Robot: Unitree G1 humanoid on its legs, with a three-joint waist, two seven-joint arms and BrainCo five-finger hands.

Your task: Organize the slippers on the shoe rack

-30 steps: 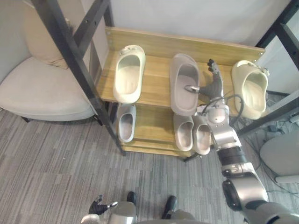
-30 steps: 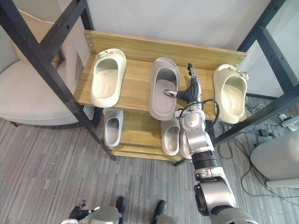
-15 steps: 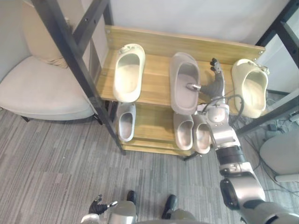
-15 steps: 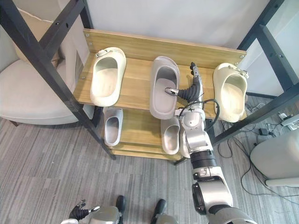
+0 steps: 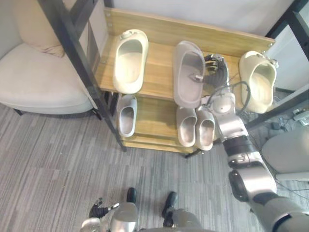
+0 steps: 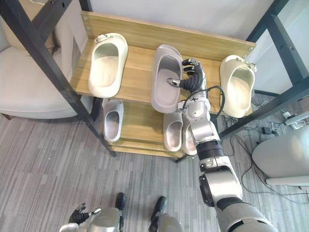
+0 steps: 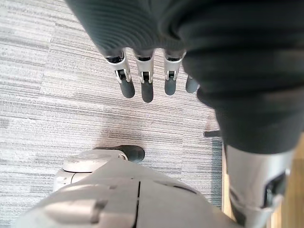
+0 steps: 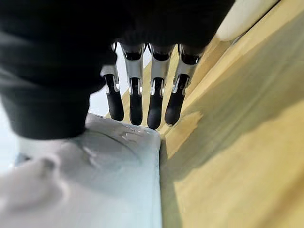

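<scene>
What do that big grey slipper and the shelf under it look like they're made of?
The grey slipper looks like moulded foam or soft rubber, I cannot tell which: one seamless piece, thick rounded walls, matte surface. The shelf looks like light wood or wood-look board: visible grain, smooth and faintly glossy.

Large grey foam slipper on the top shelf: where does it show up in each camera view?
Left eye view: the large grey foam slipper lies mid wooden top shelf, between two cream slippers.
Right eye view: same place.
Right wrist view: the pale surface at the fingertips.
Left wrist view: faces grey carpet.
Shared landmark: the right hand pinching its right wall.
</scene>
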